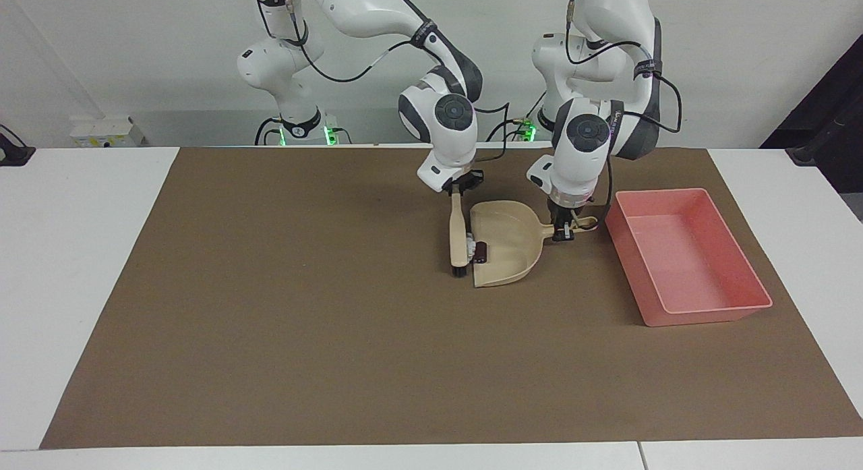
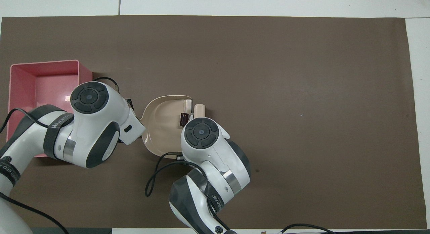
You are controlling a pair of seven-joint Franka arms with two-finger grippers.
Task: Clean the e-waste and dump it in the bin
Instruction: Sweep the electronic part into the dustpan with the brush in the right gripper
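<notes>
Two e-waste bits (image 1: 477, 249) at your dustpan (image 1: 512, 251) lip, half hidden by the brush (image 1: 458, 235), brush long axis toward robots, right end effector (image 1: 457, 187) clamping the brush, left end effector (image 1: 565, 231) gripping the dustpan handle, bin (image 1: 701, 308) beside.

the facing view looks from a high camera across the table, toward the 2 robots, whose bases stand at the top of its frame against the wall. it sits far enough back to take in the whole brown mat (image 1: 270, 321), with white table showing on 3 sides of the mat. the overhead view looks steeply down from above the robots' own end, facing forward; the arms enter from its bottom edge and the mat (image 2: 302, 93) nearly fills the frame. the 2 views stand half a turn apart. both share the mat, and on it the dustpan (image 1: 512, 244) (image 2: 161, 126) near the mat's middle and the pink bin (image 1: 681, 254) (image 2: 37, 83) beside it.
</notes>
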